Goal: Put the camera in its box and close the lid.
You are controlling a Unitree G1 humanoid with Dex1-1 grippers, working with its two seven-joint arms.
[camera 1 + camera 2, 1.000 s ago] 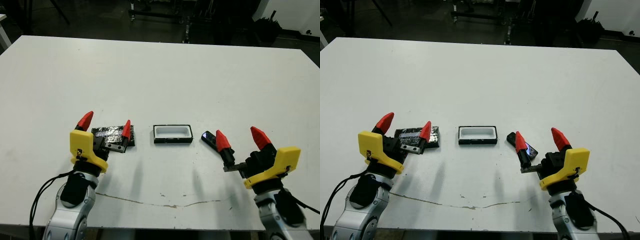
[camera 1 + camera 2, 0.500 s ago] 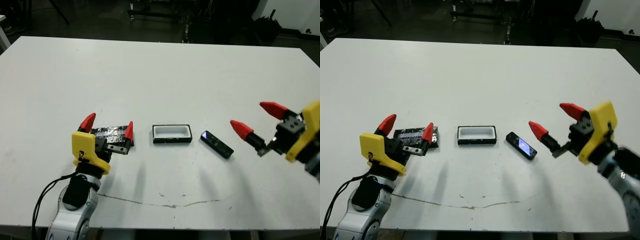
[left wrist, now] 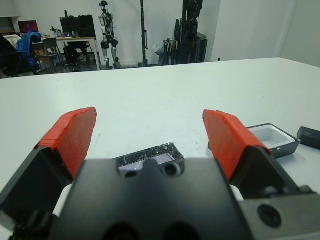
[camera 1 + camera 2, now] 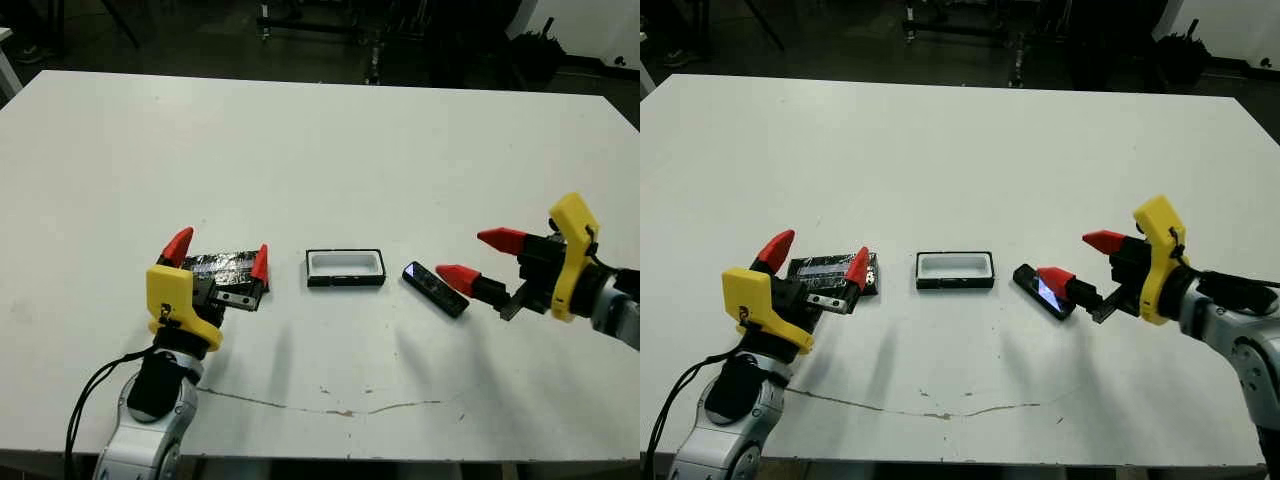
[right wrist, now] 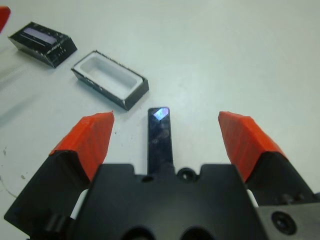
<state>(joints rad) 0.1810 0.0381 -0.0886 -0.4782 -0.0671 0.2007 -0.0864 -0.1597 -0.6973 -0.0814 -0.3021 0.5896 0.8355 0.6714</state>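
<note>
**A:** Where is the camera (image 4: 434,289) now?

**B:** It lies flat on the white table (image 4: 320,150), just to the right of the box (image 4: 345,268). It sits at a slant and does not touch the box. Nothing holds it.

**A:** What is our right gripper (image 4: 474,261) doing?

**B:** We point it at the camera from the right side. Our two red fingers are spread wide. In the right wrist view the camera lies right in the middle between them, with its long side pointing away from us. We think we line up like this so the fingers can pinch its two long sides.

**A:** And the box?

**B:** It is open, with the white inside facing up, and nothing is in it. That way the camera can drop straight in.

**A:** And our left gripper (image 4: 220,254)?

**B:** Its fingers are spread wide too, and they hold nothing. It hangs over the shiny lid (image 4: 224,266), which lies flat to the left of the box. We think it waits there so it can grab the lid after the camera goes in.
</note>
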